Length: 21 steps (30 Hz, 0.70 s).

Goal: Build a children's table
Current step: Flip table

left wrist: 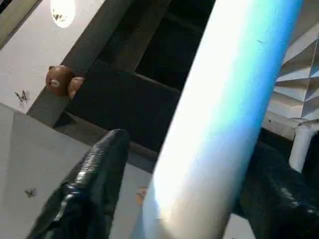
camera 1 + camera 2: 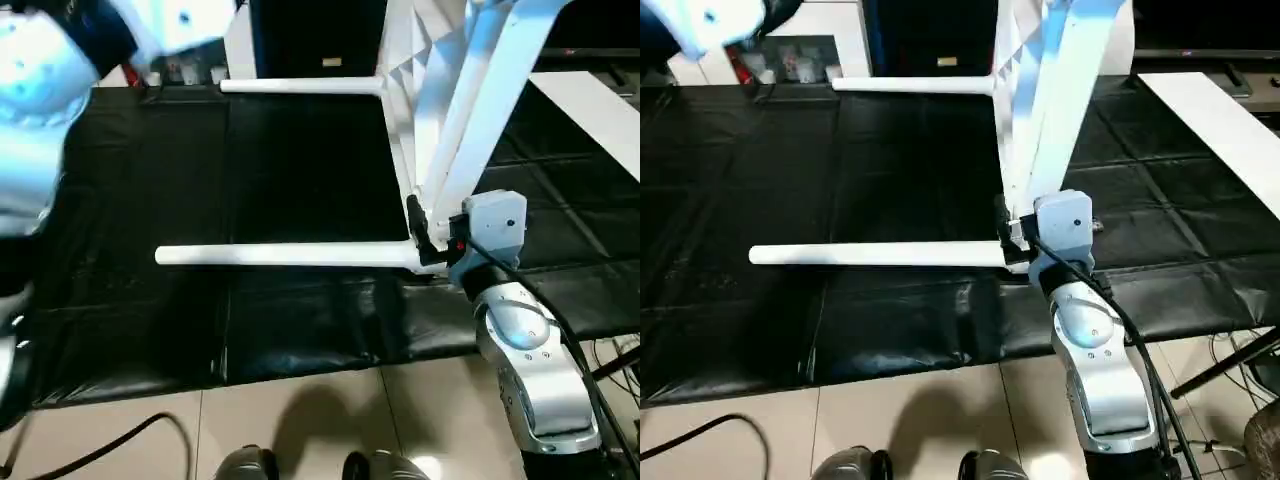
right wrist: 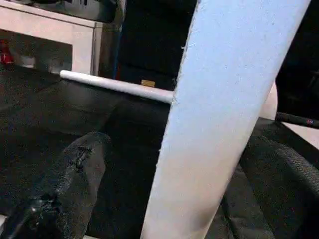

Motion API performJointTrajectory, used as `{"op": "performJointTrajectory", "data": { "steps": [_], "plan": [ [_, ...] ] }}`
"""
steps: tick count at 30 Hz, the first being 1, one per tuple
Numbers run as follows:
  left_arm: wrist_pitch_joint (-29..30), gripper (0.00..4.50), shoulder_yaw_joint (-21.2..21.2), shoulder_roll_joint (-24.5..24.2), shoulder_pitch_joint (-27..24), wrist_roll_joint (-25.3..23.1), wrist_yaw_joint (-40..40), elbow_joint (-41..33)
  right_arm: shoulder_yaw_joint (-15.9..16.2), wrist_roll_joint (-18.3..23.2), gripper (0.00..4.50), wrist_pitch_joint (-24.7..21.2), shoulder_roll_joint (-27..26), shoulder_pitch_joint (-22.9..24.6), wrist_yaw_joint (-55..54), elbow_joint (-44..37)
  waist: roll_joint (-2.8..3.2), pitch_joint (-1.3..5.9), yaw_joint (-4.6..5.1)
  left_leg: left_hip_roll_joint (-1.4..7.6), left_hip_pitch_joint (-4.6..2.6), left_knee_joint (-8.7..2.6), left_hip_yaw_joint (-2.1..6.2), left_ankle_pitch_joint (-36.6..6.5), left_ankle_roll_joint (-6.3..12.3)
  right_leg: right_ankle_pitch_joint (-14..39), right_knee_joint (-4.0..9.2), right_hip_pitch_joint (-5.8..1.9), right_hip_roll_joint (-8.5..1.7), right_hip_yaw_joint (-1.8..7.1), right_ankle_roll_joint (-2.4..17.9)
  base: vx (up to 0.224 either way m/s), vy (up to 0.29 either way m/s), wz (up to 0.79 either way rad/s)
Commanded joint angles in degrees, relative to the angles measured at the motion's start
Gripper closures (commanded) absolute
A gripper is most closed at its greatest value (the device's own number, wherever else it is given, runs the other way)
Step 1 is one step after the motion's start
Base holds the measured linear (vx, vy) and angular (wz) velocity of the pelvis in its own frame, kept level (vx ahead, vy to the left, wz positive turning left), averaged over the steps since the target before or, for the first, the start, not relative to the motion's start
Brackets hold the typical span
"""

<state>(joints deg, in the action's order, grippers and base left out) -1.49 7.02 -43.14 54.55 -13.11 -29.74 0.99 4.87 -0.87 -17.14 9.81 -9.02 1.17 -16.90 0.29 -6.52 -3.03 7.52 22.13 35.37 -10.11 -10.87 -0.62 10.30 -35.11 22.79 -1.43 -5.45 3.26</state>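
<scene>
Your right tool (image 2: 1012,232), fingers apart around the tabletop's edge (image 3: 219,124), steadies it; left tool (image 1: 174,199) straddles a table leg, unclamped.

1. Right arm (image 2: 1100,370): silver forearm runs up from the lower right edge, wrist level and low by the black mat.
2. Right end effector (image 2: 428,240): black fingers (image 3: 75,174) spread wide, one on each side of the white tabletop's edge (image 3: 224,114); no visible contact on the finger seen clearly.
3. Left arm (image 2: 40,90): raised high at upper left, close to the head camera.
4. Left end effector (image 1: 184,189): fingers (image 1: 94,174) apart, straddling a white leg (image 1: 224,119); contact cannot be told.
</scene>
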Motion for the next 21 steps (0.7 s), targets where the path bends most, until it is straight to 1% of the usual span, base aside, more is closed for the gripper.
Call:
{"op": "performJointTrajectory", "data": {
  "steps": [1,3,4,6,7,8,10,13,14,16,17,19,20,21],
  "plan": [
    [-0.04,1.51,0.05,0.46,1.18,1.16,-1.05,-0.61,-0.29,-0.52,0.0,0.56,-0.12,0.31,-0.15,-1.29,1.01,4.08,-0.31,6.48,-1.32,-4.55,3.59,-12.54,-1.2,14.67,4.53,-2.95,-8.82,5.38,8.06,0.0,0.0,0.0],
    [0.48,1.77,0.36,0.99,1.01,1.71,-1.68,-1.05,-0.3,-0.66,0.0,0.49,-0.27,0.39,-0.28,-1.36,0.92,4.01,-0.39,6.46,-1.31,-4.53,3.54,-12.63,-1.1,15.16,4.62,-2.94,-8.94,5.43,8.26,0.0,0.0,0.0],
    [0.72,1.77,0.41,1.22,0.86,2.02,-1.94,-1.08,-0.27,-0.77,0.0,0.46,-0.33,0.37,-0.32,-1.34,0.92,4.04,-0.41,6.46,-1.27,-4.52,3.51,-12.57,-1.04,15.25,4.67,-2.96,-8.98,5.44,8.26,0.0,0.0,0.0],
    [1.14,1.96,0.19,1.69,0.63,2.4,-2.22,-0.98,-0.25,-0.98,0.0,0.48,-0.45,0.36,-0.32,-1.31,0.97,4.0,-0.45,6.49,-1.42,-4.56,3.52,-12.79,-1.11,15.78,4.69,-2.83,-8.88,5.43,7.88,0.0,0.0,0.0],
    [1.36,1.96,0.02,1.91,0.54,2.52,-2.31,-0.96,-0.24,-1.06,0.0,0.51,-0.49,0.37,-0.32,-1.29,0.96,3.96,-0.47,6.5,-1.42,-4.59,3.51,-12.78,-1.13,15.79,4.68,-2.81,-8.85,5.43,7.88,0.0,0.0,0.0],
    [1.66,2.09,-0.08,2.08,0.45,2.62,-2.44,-0.97,-0.27,-1.13,0.0,0.56,-0.5,0.36,-0.33,-1.28,0.85,4.03,-0.57,6.51,-1.47,-4.54,3.45,-12.59,-1.15,15.61,4.71,-2.76,-8.87,5.44,7.92,0.0,0.0,0.0],
    [2.68,2.15,-0.4,2.56,0.27,3.22,-3.02,-0.9,-0.34,-1.33,0.0,0.72,-0.53,0.4,-0.38,-1.43,0.9,4.01,-0.69,6.53,-1.35,-4.6,3.5,-12.07,-1.06,14.94,4.54,-2.85,-8.94,5.46,8.03,0.0,0.0,0.0],
    [4.97,2.2,-1.17,3.33,-0.16,4.2,-2.96,-1.21,-0.5,-0.84,0.0,1.83,-0.54,1.04,0.03,-2.34,0.96,3.87,-0.73,6.5,-1.42,-4.58,3.49,-12.67,-1.03,15.85,4.72,-2.79,-9.02,5.46,7.91,0.0,0.0,0.0],
    [6.83,2.21,-1.95,4.02,-0.46,4.93,-2.53,-1.48,-0.34,-0.17,0.0,3.3,-0.42,1.81,0.91,-3.34,0.99,3.89,-0.81,6.55,-1.46,-4.58,3.49,-12.8,-1.04,16.29,4.73,-2.78,-9.06,5.49,7.75,0.0,0.0,0.0],
    [9.5,2.21,-3.2,5.15,-0.83,6.12,-2.03,-1.81,-0.03,0.29,0.0,5.52,-0.19,2.94,1.83,-4.64,0.89,3.89,-0.93,6.51,-1.25,-4.55,3.42,-12.05,-0.47,15.89,4.7,-2.89,-9.09,5.48,7.57,0.0,0.0,0.0],
    [10.77,2.21,-3.77,5.61,-0.84,6.51,-1.75,-1.91,0.16,0.5,0.0,6.58,0.04,3.62,2.36,-5.42,1.09,3.82,-1.09,6.56,-1.3,-4.52,3.47,-12.01,-0.27,16.32,4.78,-2.81,-9.16,5.46,7.36,0.0,0.0,0.0],
    [12.97,2.21,-4.63,6.25,-0.68,7.15,-1.5,-2.01,0.48,0.56,0.0,9.53,0.73,4.86,3.46,-7.05,0.94,3.76,-1.15,6.41,-1.27,-4.46,3.37,-12.36,0.23,17.93,5.03,-2.78,-9.09,5.41,6.7,0.0,0.0,0.0],
    [13.32,2.21,-4.76,6.35,-0.64,7.26,-1.48,-2.02,0.53,0.58,0.0,10.01,0.86,5.07,3.67,-7.34,0.86,3.7,-1.18,6.21,-1.18,-4.48,3.31,-12.51,0.68,19.64,5.26,-2.86,-9.09,5.35,6.11,0.0,0.0,0.0],
    [14.42,2.21,-5.12,6.51,-0.37,7.18,-1.75,-2.01,0.97,0.88,0.0,12.77,1.65,6.17,5.28,-8.93,0.79,3.62,-1.11,6.12,-1.28,-4.45,3.34,-12.75,1.03,21.84,5.48,-2.7,-9.01,5.26,5.52,0.0,0.0,0.0]
  ]
}}
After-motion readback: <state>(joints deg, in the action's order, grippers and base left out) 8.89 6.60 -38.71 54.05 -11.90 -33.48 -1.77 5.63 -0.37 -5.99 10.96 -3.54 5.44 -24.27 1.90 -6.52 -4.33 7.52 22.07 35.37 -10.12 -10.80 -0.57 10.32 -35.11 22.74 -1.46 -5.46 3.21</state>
